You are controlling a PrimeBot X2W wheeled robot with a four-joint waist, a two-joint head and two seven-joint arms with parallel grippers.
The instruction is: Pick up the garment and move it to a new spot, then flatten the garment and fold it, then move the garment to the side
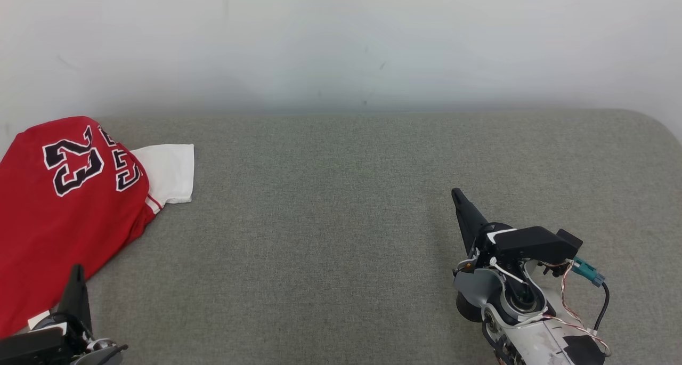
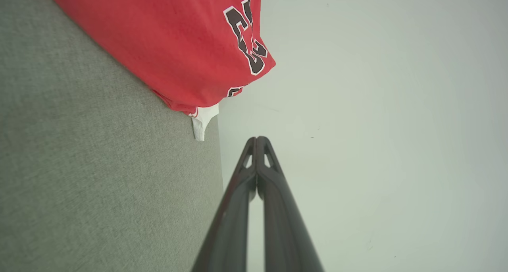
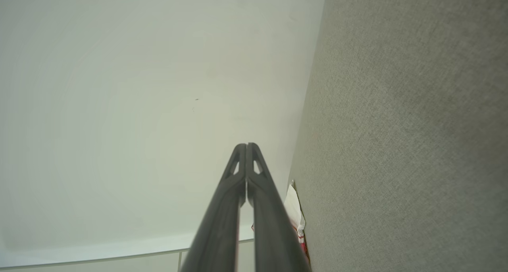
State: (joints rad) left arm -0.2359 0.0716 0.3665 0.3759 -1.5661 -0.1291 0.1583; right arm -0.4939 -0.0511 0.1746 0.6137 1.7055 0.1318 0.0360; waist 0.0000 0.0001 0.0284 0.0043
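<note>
**Garment.** The garment (image 1: pixel 64 221), a red jersey, lies loosely bunched at the far left of the grey fabric-covered bench (image 1: pixel 341 205). Its left side runs past the edge of the head view. A black number 23 (image 1: pixel 72 165) outlined in white faces up. A white sleeve (image 1: pixel 169 172) lies flat from under the red cloth, toward the middle of the bench.

**Left hand.** Your left hand (image 1: pixel 78 272) sits in the lower left corner of the head view, pointing away from the robot toward the pale wall (image 1: pixel 341 45). There its tip overlaps the near hem of the garment, and I cannot tell whether it touches the cloth. The left wrist view shows the hand rolled onto its side, with the bench on the left and the wall on the right. Its two fingers (image 2: pixel 279 212) are pressed together at the tips with nothing between them. The red cloth lies up and to the left of the tips, apart from them.

**Right hand.** Your right hand (image 1: pixel 457 195) is at the lower right of the head view, at the end of a pale forearm (image 1: pixel 533 333). It forms one dark wedge leaning slightly left, well apart from the garment. The right wrist view shows it rolled the opposite way, with the wall on the left and the bench on the right. Its fingers (image 3: pixel 222 216) are together at the tips and clamp nothing. A small patch of white and red cloth shows just beside them, along the bench edge.
</note>
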